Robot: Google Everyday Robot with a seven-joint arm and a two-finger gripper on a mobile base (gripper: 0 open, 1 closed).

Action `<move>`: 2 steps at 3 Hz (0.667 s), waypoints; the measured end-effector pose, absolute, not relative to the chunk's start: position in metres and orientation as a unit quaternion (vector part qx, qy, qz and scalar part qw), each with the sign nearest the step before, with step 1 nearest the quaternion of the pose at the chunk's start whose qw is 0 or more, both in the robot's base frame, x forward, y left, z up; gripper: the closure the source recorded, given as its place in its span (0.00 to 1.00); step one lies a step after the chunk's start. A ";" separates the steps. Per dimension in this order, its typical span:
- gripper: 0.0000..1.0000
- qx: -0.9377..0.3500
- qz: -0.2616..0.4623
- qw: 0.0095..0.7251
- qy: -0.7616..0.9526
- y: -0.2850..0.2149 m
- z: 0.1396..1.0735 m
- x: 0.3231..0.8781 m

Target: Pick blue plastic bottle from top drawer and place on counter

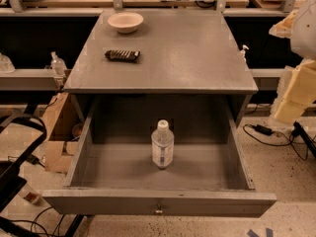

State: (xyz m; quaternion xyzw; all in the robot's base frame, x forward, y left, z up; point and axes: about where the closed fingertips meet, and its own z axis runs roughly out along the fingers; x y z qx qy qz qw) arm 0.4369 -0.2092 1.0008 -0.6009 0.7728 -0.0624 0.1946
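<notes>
The gripper point(296, 90) is seen at the right edge, beside the counter point(197, 48); it is open. The blue plastic bottle point(162, 144) is stood upright in the middle of the top drawer point(123, 201), well apart from the gripper.

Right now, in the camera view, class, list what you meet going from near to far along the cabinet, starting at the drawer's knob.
Knob → blue plastic bottle standing in the top drawer → counter front edge → dark wrapped bar → white bowl. The gripper is off at the right edge.
</notes>
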 end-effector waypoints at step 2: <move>0.00 -0.605 -0.022 0.236 0.760 -0.196 0.969 0.445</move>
